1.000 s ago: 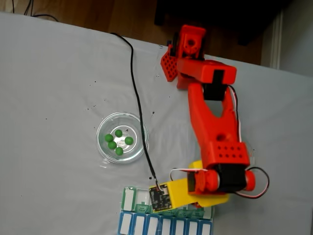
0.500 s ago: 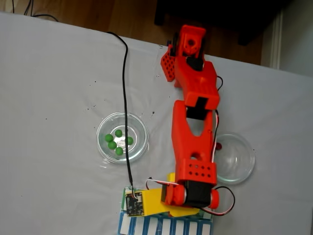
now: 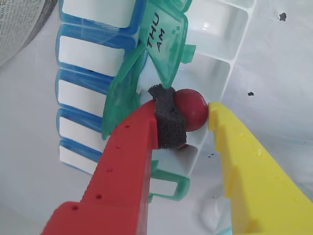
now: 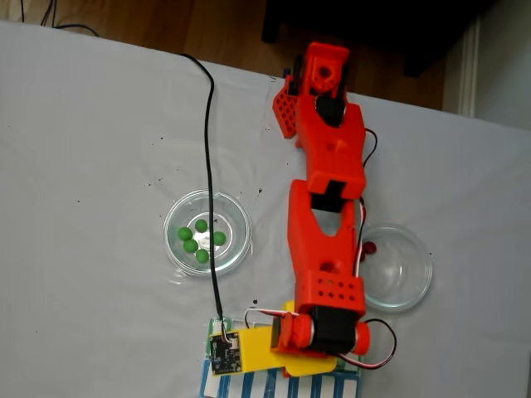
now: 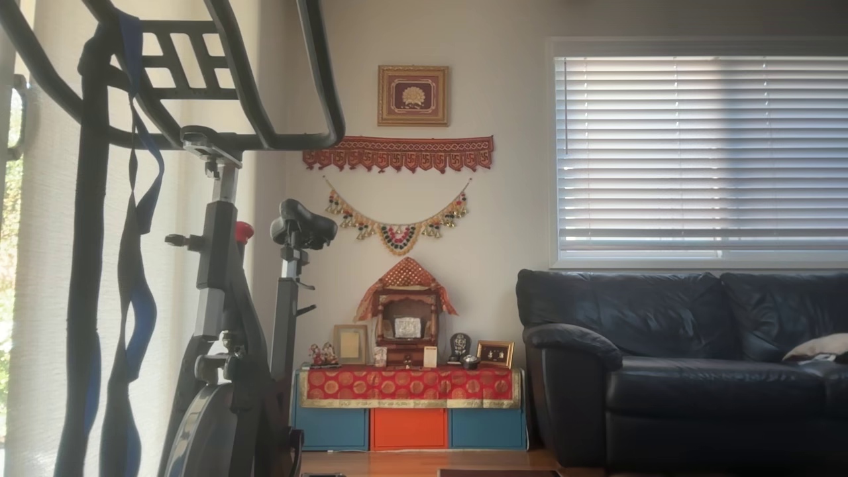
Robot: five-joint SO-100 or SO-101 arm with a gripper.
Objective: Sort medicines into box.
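In the wrist view my gripper (image 3: 190,115) is shut on one dark red pill (image 3: 191,107), pinched between the foam pad of the red finger (image 3: 167,122) and the yellow finger (image 3: 230,147). The pill hangs just over an open white compartment of the box (image 3: 215,73), beside the raised green lid marked THU AM (image 3: 161,34). The box's blue row (image 3: 88,54) lies to the left. In the fixed view the gripper (image 4: 257,352) sits over the box (image 4: 332,388) at the bottom edge. Several green pills (image 4: 199,237) rest in the left glass dish (image 4: 239,217).
A second glass dish (image 4: 406,269) stands right of the arm with a red pill (image 4: 369,247) at its left rim. A black cable (image 4: 209,166) runs across the white tablecloth to the wrist. The other view shows a room with an exercise bike (image 5: 218,318) and a sofa (image 5: 682,371).
The arm swung left, off the right dish, which now shows. The gripper moved left along the box and a little lower.
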